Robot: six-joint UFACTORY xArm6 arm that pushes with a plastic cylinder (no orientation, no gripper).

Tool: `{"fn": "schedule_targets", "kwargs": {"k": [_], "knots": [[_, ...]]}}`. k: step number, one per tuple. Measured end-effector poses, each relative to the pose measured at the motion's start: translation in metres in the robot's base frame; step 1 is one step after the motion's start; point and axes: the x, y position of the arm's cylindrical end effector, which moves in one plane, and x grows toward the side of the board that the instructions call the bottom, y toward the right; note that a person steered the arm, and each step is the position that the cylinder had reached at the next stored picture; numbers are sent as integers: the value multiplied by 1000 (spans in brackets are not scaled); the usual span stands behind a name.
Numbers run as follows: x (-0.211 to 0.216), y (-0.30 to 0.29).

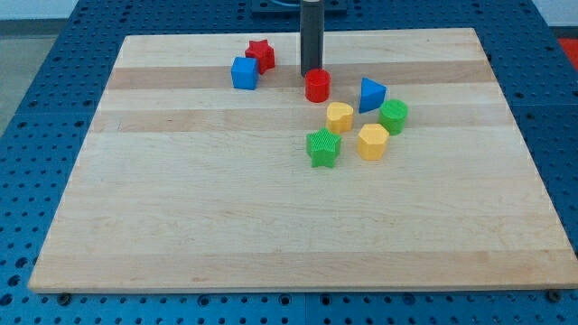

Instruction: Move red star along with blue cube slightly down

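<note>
The red star lies near the view's top, left of centre, on the wooden board. The blue cube touches it on its lower left. My tip comes down from the view's top, to the right of both blocks and apart from them. It stands just above and left of a red cylinder, close to it or touching it.
Right of centre lies a cluster: a blue triangular block, a green round block, a yellow rounded block, a yellow hexagonal block and a green star.
</note>
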Motion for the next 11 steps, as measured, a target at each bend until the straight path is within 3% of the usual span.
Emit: {"fn": "schedule_targets", "kwargs": {"k": [3, 7, 9, 11], "knots": [[12, 0], [-78, -30], [-80, -76], [-68, -78]]}}
